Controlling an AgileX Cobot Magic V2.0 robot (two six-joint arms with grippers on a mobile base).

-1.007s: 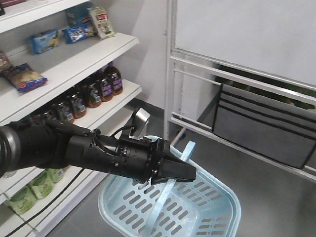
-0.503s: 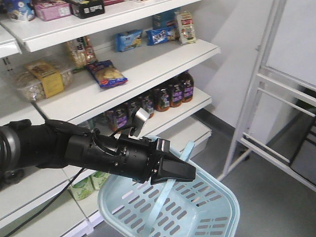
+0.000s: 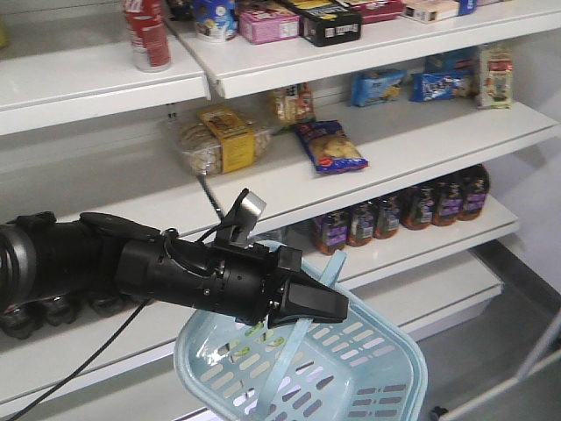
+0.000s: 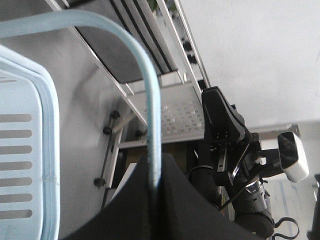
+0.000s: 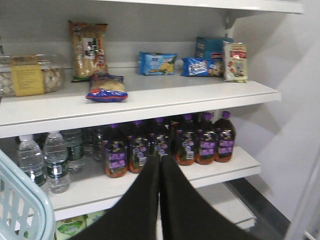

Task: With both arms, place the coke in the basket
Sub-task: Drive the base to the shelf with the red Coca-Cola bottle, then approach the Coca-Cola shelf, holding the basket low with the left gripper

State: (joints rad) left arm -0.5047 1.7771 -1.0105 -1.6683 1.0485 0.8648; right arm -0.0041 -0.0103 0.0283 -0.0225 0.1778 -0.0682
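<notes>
White shelves (image 3: 421,132) with snack packets (image 3: 330,146), dark purple-labelled bottles (image 5: 195,142), water bottles (image 5: 55,162)

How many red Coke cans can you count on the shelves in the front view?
1. The coke stands on the upper-left shelf, top cropped by the frame; others may be hidden.

The red coke can (image 3: 147,35) stands upright on the top shelf (image 3: 96,83), near its front edge. The light blue basket (image 3: 377,346) hangs tilted in the air lower down. Its thin handle (image 3: 333,266) is pinched in the left gripper (image 3: 337,309).
</notes>
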